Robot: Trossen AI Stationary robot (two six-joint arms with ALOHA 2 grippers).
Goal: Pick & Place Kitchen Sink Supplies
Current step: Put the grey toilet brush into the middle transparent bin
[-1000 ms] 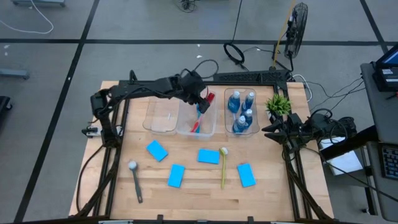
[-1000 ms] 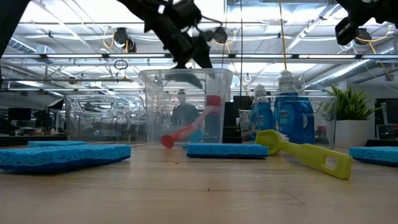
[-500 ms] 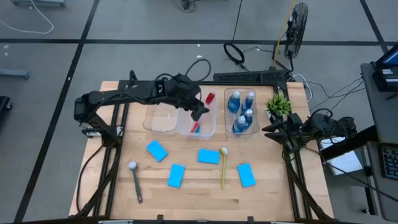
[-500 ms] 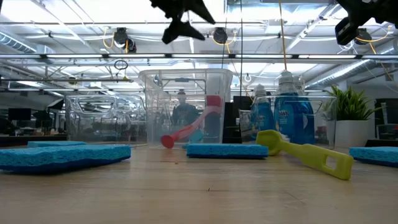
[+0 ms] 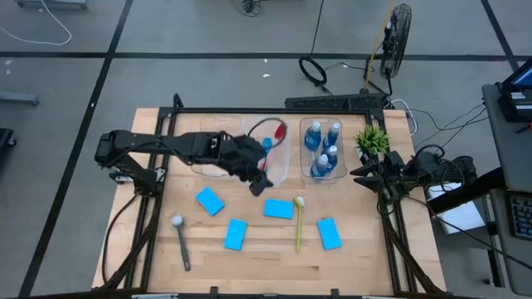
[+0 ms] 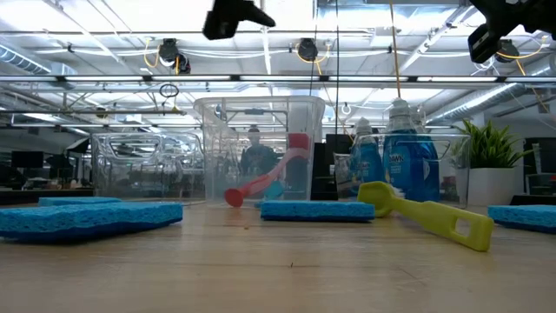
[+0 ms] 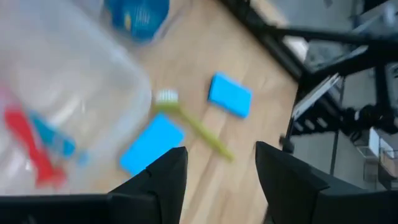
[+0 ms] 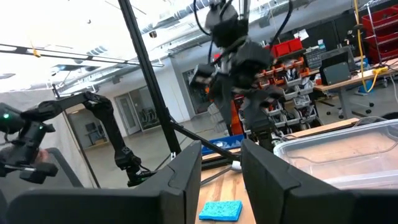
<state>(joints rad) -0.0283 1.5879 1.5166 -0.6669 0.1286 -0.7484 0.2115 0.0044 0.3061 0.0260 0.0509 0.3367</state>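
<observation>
I am steering two dark arms over a pale wooden bench (image 5: 166, 249). My left gripper (image 5: 258, 184) hangs above the bench just in front of the middle clear plastic bin (image 5: 278, 170), its fingers (image 7: 163, 174) apart with nothing between them. Inside that bin lie a slim red long-handled brush (image 6: 261, 181) and a blue one beside it. The bin to its right holds four small blue bottles with silvery tops (image 5: 322, 149), and a small green plant (image 5: 371, 138) stands just beyond it. The bin on the left (image 5: 214, 159) looks empty. My right gripper (image 5: 366, 173) waits at the bench's right edge near the plant; its fingers (image 8: 186, 177) stand a little apart and hold nothing. Still loose on the bench are four flat bright-blue rectangular sponges: one at front left (image 5: 209, 200), one lower (image 5: 235, 234), one in the middle (image 5: 278, 208), one at the right (image 5: 329, 233). A yellow-green brush (image 5: 298, 223) lies touching or just beside the middle sponge, and a grey brush (image 5: 180, 242) lies well apart near the left side. I judge the brush-sorting step to be half done, with my left arm free for a new pick. The yellow-green brush seems the nearest candidate. The next move calls for lowering the fingers astride its thin handle, clear of the neighbouring sponge, before closing.
</observation>
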